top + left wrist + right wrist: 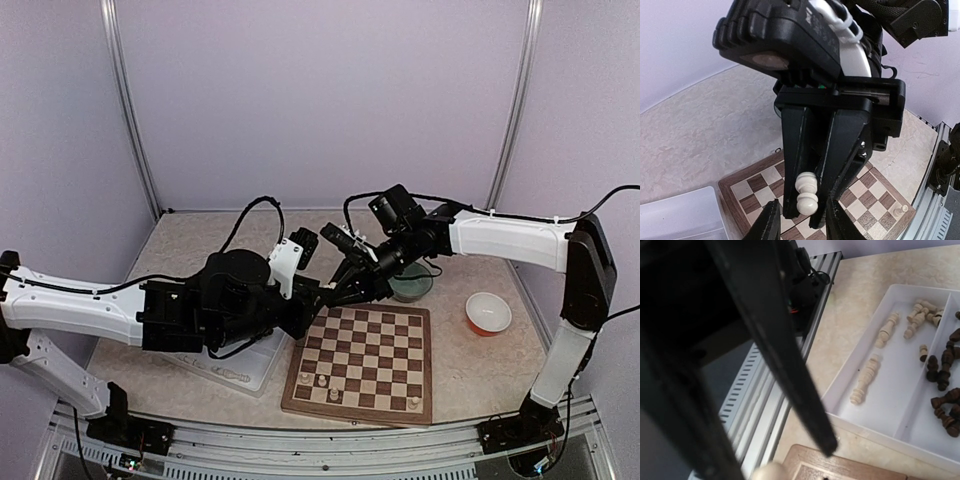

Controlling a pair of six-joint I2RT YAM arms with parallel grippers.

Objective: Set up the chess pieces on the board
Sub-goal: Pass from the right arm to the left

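Beige worktop (480, 365) is carrying the board (365, 360); over its upper-left corner the right gripper (803, 216) is clamping a cream-white chess piece (807, 191); the left gripper (805, 210) is moving in, open, to take it.

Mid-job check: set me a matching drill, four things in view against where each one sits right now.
1 white tray
2 green bowl
3 red-and-white bowl
4 cream-white chess piece

A held by the right gripper
B left of the board
C right of the board
D just beyond the board's far edge

Pairs: 1-B; 2-D; 3-C; 4-A
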